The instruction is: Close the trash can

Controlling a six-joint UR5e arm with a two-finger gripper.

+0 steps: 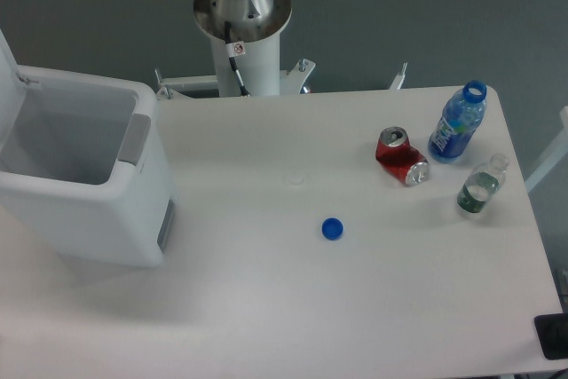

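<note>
Currently the trash can (84, 184) sits at the left edge of the white surface (293, 308), its top open so the pale interior walls show. Its white lid (7, 73) stands raised at the far left, only a sliver of it inside the view. A grey latch strip (135, 138) runs along the rim on the side facing the middle of the surface, and a second grey patch shows lower on that same wall. Beyond the far edge of the surface rises the robot arm's base column (241, 33), white with a silver collar; the arm leaves the view at the top, so the hand is out of sight and its state cannot be told. Well apart from the bin, near the right side, a crushed red soda can (401, 156) lies on its side. Just beside it stands a blue bottle (458, 123) with a cap on, and near that a smaller clear bottle (480, 185). A blue cap (333, 229) lies alone near the middle of the surface, between the bin and the bottles.
</note>
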